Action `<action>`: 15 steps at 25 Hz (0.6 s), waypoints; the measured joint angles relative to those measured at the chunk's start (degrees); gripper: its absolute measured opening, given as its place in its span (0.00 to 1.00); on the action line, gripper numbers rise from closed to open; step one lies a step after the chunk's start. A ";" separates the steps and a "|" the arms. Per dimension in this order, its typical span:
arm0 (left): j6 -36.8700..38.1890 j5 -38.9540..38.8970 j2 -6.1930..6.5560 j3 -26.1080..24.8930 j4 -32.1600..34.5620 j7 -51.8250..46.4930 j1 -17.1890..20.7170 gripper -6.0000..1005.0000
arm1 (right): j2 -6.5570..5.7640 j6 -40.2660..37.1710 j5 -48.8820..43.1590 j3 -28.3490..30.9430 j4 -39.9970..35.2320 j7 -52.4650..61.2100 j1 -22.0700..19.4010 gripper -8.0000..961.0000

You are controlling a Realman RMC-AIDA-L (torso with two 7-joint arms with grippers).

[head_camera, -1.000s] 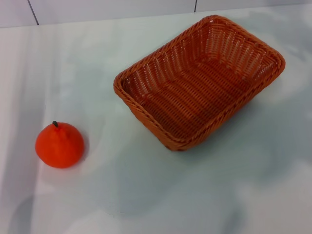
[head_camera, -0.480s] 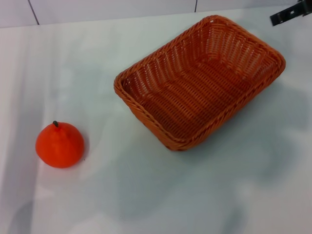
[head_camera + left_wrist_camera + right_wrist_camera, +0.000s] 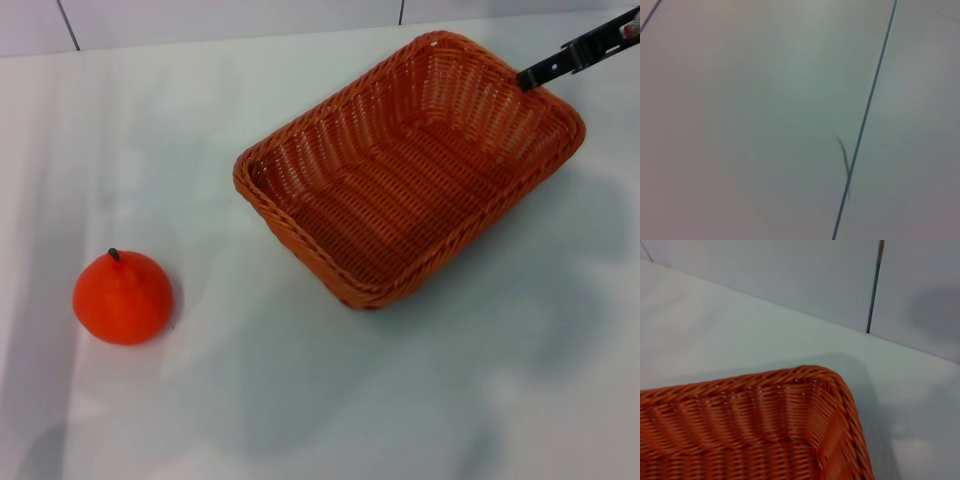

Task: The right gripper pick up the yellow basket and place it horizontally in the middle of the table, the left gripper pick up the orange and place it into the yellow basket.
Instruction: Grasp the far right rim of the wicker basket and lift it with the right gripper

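The basket (image 3: 410, 170), an orange-brown woven wicker one, lies at a slant on the white table (image 3: 300, 400), right of the middle, and it is empty. The right gripper (image 3: 532, 75) reaches in from the far right as a slim black bar, and its tip is over the basket's far right rim. The right wrist view shows one basket corner (image 3: 790, 435) close below, with the table and wall behind it. The orange (image 3: 122, 297) sits upright at the near left, well apart from the basket. The left gripper is out of view.
A white tiled wall (image 3: 230, 20) runs along the table's far edge. The left wrist view shows only a pale surface with a thin dark seam (image 3: 867, 110). Bare tabletop lies between the orange and the basket.
The right gripper has come into the head view from the upper right and moved down and left to the basket's far right rim. The basket and the orange have not moved.
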 joint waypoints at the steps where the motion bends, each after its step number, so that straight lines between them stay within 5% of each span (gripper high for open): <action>1: 0.00 -0.02 0.02 0.00 0.00 -0.17 -0.01 0.66 | 0.00 -1.26 -0.01 -0.38 1.12 0.01 -0.01 0.95; 15: -0.58 -0.51 -0.07 0.00 0.02 -0.90 -0.61 0.67 | 1.34 -13.05 0.65 -1.01 11.35 -1.24 -0.25 0.90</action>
